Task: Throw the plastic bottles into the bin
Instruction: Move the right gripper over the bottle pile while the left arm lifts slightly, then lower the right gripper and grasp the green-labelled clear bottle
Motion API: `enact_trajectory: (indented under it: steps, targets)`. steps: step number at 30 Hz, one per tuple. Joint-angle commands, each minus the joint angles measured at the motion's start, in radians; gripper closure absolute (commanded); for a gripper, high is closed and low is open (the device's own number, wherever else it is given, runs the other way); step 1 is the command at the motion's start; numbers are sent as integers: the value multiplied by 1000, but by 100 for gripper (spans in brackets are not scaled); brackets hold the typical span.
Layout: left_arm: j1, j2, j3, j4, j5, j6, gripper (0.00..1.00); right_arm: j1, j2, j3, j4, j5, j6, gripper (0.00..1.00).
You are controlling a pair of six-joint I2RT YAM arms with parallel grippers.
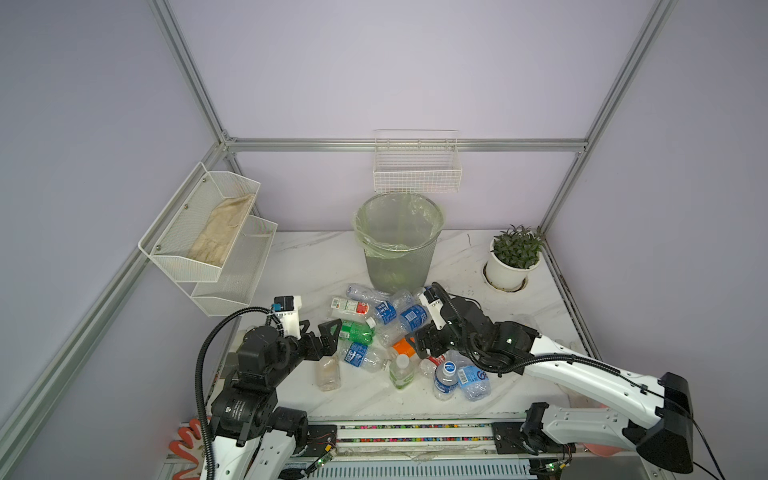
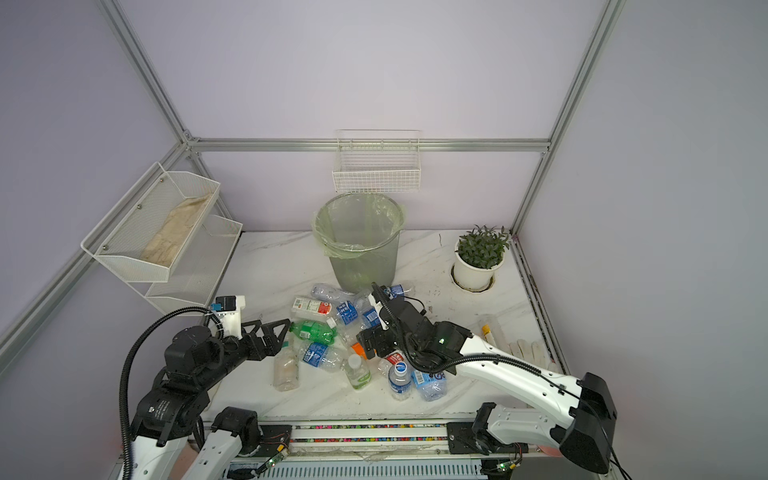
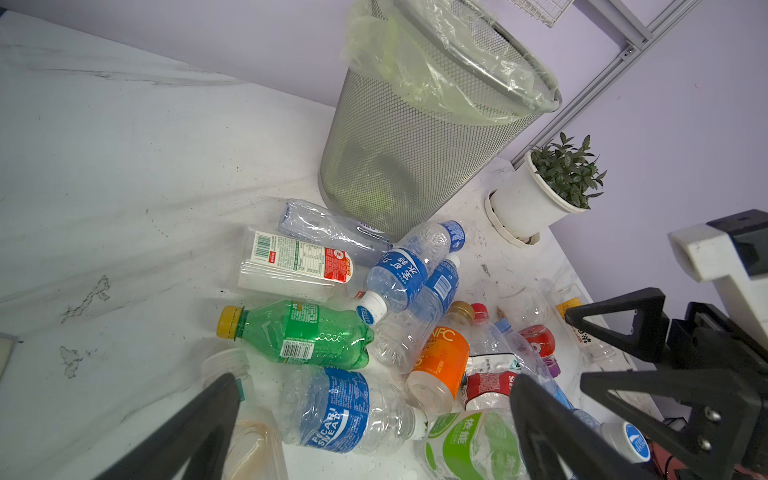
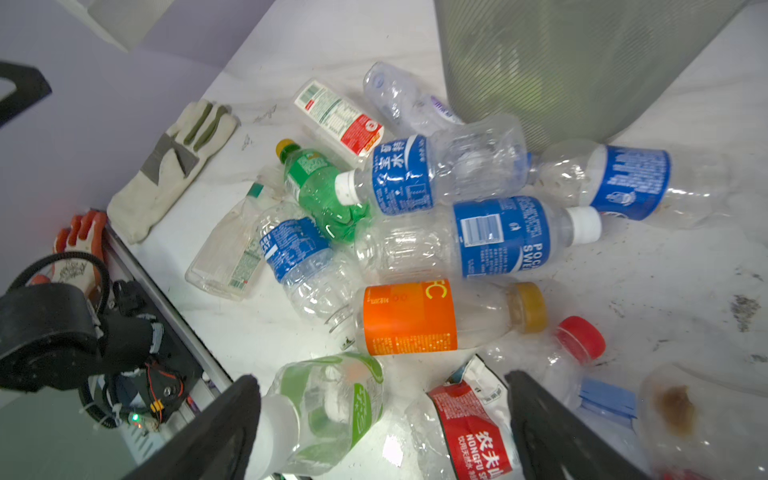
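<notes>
Several plastic bottles (image 1: 386, 332) lie in a heap on the white table, in front of the grey mesh bin (image 1: 397, 245) (image 2: 361, 249) with its pale green bag. Among them are a green bottle (image 3: 303, 332) (image 4: 320, 187), an orange-labelled one (image 3: 440, 361) (image 4: 415, 318) and a blue-labelled one (image 3: 340, 411). My left gripper (image 1: 322, 325) (image 3: 374, 380) hangs open at the heap's left side, over the blue-labelled bottle. My right gripper (image 1: 419, 341) (image 4: 382, 380) is open high over the heap, with a crushed red-labelled bottle (image 4: 469, 432) and a green-and-white-labelled bottle (image 4: 328, 407) on the table below its fingers. Neither holds anything.
A white wire basket (image 1: 417, 174) hangs on the back wall above the bin. A white two-tier mesh shelf (image 1: 208, 237) juts out at the left. A potted plant (image 1: 513, 259) stands at the back right. Work gloves (image 4: 174, 166) (image 2: 528, 349) lie at both table sides.
</notes>
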Motion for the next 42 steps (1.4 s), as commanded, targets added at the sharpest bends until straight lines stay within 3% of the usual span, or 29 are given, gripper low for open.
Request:
enact_trajectory:
  steps: [1, 9, 17, 23, 28, 42]
  targets:
    - [-9, 2, -37, 21, -10, -14, 0, 42, 35, 55, -66, -4, -43, 6]
    - [-19, -2, -37, 18, -15, -17, 0, 135, 77, 151, -113, -7, -30, 9]
    - [-32, -4, -38, 17, -25, -20, 0, 216, 137, 182, -192, 64, 14, 16]
    - [-39, -7, -37, 13, -36, -22, 0, 239, 159, 190, -221, 144, 60, 24]
    - [-52, -14, -36, 6, -48, -26, 0, 256, 162, 191, -228, 179, 84, 25]
    - [-65, -18, -35, 4, -66, -29, 0, 277, 198, 160, -213, 161, 109, 32]
